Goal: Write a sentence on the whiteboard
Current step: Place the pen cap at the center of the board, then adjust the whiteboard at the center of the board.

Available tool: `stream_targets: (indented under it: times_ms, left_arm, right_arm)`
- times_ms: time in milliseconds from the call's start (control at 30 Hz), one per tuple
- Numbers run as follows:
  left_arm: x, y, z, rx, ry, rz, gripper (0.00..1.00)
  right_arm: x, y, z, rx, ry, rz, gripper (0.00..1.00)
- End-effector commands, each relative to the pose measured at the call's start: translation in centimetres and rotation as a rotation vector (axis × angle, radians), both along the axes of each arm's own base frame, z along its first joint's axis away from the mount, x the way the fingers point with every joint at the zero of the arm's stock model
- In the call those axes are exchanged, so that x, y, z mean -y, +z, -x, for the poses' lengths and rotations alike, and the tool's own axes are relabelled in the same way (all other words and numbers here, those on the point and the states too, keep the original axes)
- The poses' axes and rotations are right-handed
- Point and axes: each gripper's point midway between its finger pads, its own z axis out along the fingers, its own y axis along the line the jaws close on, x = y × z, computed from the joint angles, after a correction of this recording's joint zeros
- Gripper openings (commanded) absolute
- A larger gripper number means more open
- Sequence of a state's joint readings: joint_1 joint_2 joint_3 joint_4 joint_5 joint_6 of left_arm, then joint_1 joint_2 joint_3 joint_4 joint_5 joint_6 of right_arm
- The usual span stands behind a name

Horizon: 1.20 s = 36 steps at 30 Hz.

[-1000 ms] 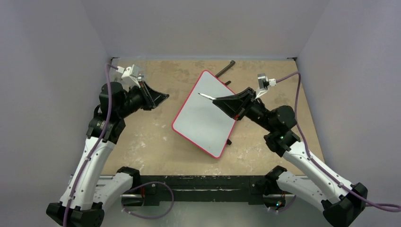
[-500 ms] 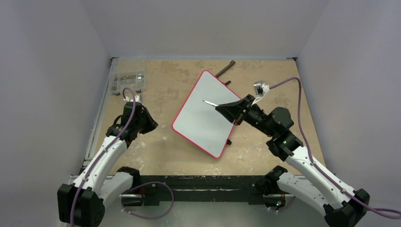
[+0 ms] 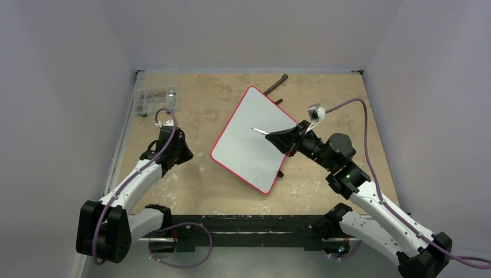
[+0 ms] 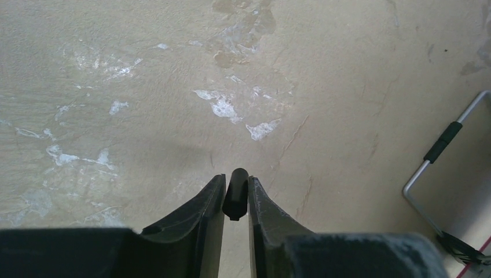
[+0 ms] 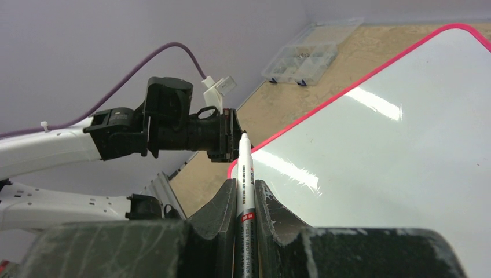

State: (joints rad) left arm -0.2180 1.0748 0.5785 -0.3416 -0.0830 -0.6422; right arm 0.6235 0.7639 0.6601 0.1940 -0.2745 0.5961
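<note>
Right claw (image 5: 245, 186) clamped on the marker (image 5: 244, 165), tip over the blank whiteboard (image 3: 246, 152), mid-frame on the counter (image 3: 191, 185). Left claw (image 4: 235, 186) pinches a small black cap (image 4: 235, 200), well clear. Risk: with nothing bracing it, the board could skid under pen pressure!

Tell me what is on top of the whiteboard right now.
No writing shows on the whiteboard: its face is blank apart from glare. The marker in the right gripper hangs over it; whether its tip touches cannot be told. That gripper hides part of the board's right edge.
</note>
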Motion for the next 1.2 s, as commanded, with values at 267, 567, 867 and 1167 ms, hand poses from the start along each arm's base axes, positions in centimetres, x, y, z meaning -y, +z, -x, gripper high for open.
stream_targets:
  times_ms: [267, 567, 867, 1167]
  left_arm:
    - [-0.4, 2.8, -1.9, 0.061, 0.020, -0.019, 0.59]
    - [2.7, 10.7, -2.6, 0.206, -0.171, 0.067, 0.58]
    - [9.0, 20.4, -4.3, 0.328, -0.583, 0.194, 0.63]
    - [13.4, 19.7, -9.0, 0.195, -0.776, 0.344, 0.59]
  right_arm:
    - [0.9, -0.7, -0.3, 0.036, -0.046, 0.044, 0.00]
    - [1.2, -0.8, -0.3, 0.051, -0.058, 0.056, 0.00]
    - [1.7, -0.3, 0.3, 0.084, -0.056, 0.077, 0.00]
    - [1.2, -1.9, 1.6, 0.033, 0.008, 0.049, 0.00]
